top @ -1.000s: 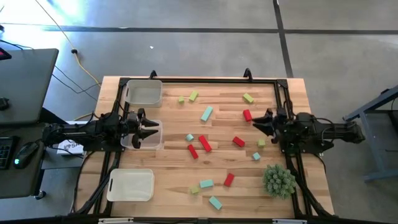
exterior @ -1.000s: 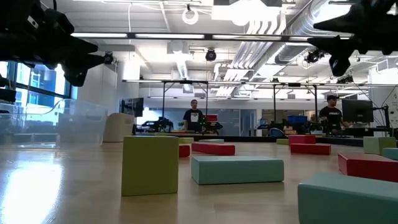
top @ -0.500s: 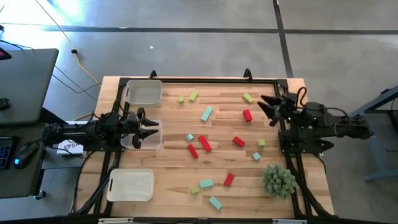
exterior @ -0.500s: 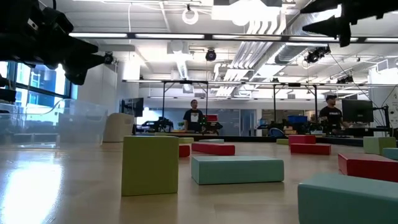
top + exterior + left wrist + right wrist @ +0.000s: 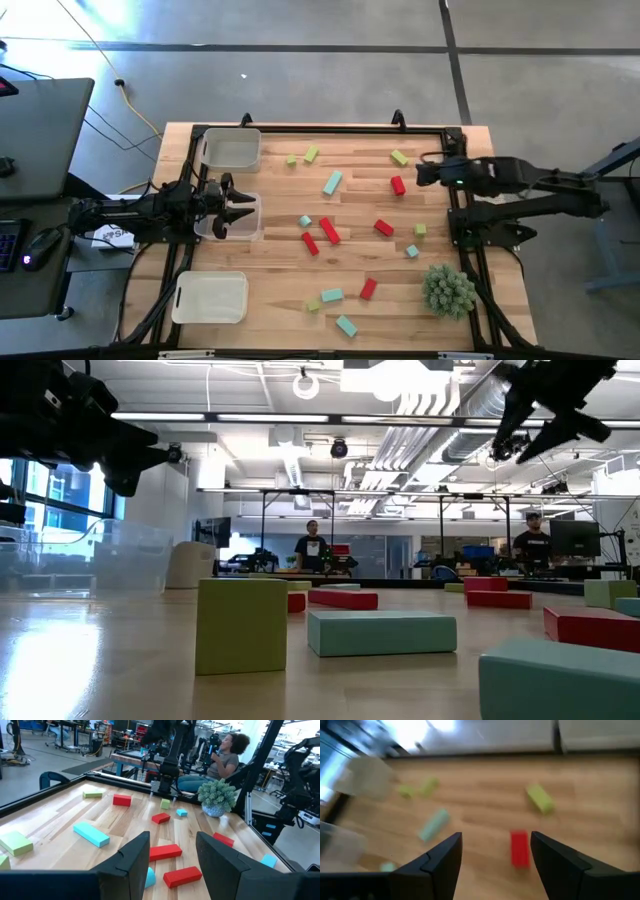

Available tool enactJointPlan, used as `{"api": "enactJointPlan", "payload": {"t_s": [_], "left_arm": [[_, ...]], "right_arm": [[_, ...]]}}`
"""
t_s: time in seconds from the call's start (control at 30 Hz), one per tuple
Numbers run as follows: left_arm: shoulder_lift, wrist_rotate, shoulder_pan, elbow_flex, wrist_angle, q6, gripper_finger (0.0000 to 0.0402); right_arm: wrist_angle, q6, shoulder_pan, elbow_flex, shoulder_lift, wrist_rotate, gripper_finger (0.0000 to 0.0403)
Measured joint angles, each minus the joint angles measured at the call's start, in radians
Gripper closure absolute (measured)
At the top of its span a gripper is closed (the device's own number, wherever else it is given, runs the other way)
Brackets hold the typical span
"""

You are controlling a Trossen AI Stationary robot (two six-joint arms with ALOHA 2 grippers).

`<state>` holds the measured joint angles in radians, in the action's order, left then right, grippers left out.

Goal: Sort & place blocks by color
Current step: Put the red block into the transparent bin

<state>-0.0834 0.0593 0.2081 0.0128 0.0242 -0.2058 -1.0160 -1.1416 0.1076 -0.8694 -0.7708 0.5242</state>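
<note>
Blocks [image 5: 330, 233] in red, teal and yellow-green lie scattered across the middle and right of a wooden table [image 5: 270, 290], seen from above. Taking the table's centre as the clock's middle, two yellow-green blocks [image 5: 311, 154] sit near 12 o'clock, a teal bar [image 5: 332, 182] just below them, and a red block [image 5: 397, 185] toward 2 o'clock with a yellow-green block [image 5: 399, 157] just beyond it. More red and teal pieces lie near the centre and toward 5 and 6 o'clock.

Three clear plastic bins stand along the 9 o'clock edge: one [image 5: 232, 150] at 10 o'clock, one [image 5: 250, 213] at 9 o'clock, one [image 5: 211, 297] at 8 o'clock. The left pincer [image 5: 243, 211] hangs over the middle bin, its fingers parted and holding nothing.

The right pincer [image 5: 424, 175] hovers at 2 o'clock, just beside the red block, with its fingers partly open and nothing between them. A spiky green plant ball [image 5: 448, 290] sits at 4 o'clock.
</note>
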Motion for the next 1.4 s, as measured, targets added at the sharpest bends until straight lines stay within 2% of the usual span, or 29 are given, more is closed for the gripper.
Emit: {"api": "enactJointPlan", "payload": {"t_s": [0.17, 0.3, 0.57, 0.73, 0.97, 1.4], "left_arm": [[0.0, 0.0, 0.0, 0.0, 0.003, -0.003, 0.0252], [0.0, 0.0, 0.0, 0.0, 0.003, -0.006, 0.0252], [0.0, -0.001, 0.001, 0.0, 0.034, -0.177, 0.0252], [0.0, -0.006, 0.001, 0.0, 0.086, -0.25, 0.0252], [0.0, -0.034, 0.001, 0.0, 0.176, -0.263, 0.0252], [0.0, -0.038, 0.001, 0.0, 0.217, -0.303, 0.0252]], "right_arm": [[-0.027, -0.02, 0.086, 0.0, -0.127, -0.173, 0.0178], [-0.019, 0.002, 0.142, 0.0, -0.222, -0.228, 0.0178], [-0.001, 0.118, 0.243, 0.0, -0.389, -0.349, 0.0178], [0.05, 0.192, 0.301, 0.0, -0.474, -0.393, 0.0178], [0.131, 0.269, 0.369, 0.0, -0.585, -0.446, 0.0178], [0.191, 0.318, 0.432, 0.001, -0.759, -0.452, 0.0178]]}}
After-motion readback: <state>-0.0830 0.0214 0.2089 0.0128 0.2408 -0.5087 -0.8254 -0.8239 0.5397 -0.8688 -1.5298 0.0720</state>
